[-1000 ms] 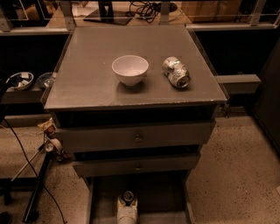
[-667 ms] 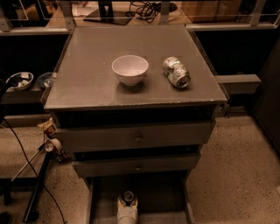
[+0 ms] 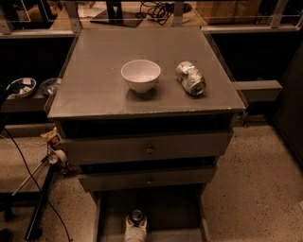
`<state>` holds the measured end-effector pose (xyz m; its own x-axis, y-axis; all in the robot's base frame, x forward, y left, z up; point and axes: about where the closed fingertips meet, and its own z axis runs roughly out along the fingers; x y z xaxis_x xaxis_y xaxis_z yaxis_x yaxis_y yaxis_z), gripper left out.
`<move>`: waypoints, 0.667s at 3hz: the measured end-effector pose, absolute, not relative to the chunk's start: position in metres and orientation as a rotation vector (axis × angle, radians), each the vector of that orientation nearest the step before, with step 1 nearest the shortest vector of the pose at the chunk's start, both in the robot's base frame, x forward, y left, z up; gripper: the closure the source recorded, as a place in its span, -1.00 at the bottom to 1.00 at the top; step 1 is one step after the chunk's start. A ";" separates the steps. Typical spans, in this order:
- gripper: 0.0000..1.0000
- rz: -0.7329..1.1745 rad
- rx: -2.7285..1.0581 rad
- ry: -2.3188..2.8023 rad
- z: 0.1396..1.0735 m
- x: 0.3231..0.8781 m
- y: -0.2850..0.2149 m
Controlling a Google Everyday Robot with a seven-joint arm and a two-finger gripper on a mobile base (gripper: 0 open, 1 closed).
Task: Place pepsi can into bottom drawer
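While my gripper (image 3: 136, 228) sits low in the open bottom drawer (image 3: 170, 208), the pepsi can (image 3: 137, 216) stands touching it. Whether my jaws clasp it, I cannot tell.

Dim warm light, room mostly dark. Grey cabinet (image 3: 94, 90) centre, flat top, 2 knob drawers (image 3: 109, 150) in front. Floor (image 3: 255, 189) is speckled, terrazzo-like. Metal rail (image 3: 246, 28) w/ posts behind the cabinet; beyond it a lit wood surface w/ cables (image 3: 156, 8) and a black stand base (image 3: 116, 20). Left: low shelf (image 3: 23, 103) w/ round dishes (image 3: 21, 86), black cable (image 3: 28, 176) and stand leg (image 3: 40, 210) on the floor. Right: grey ledge (image 3: 258, 89), dark panel past it. Gripper (image 3: 136, 230) at bottom edge, centre.
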<state>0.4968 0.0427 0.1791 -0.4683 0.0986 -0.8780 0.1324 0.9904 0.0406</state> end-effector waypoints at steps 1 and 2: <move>1.00 -0.043 0.161 2.062 0.181 0.496 0.043; 1.00 -0.056 0.163 2.069 0.180 0.494 0.043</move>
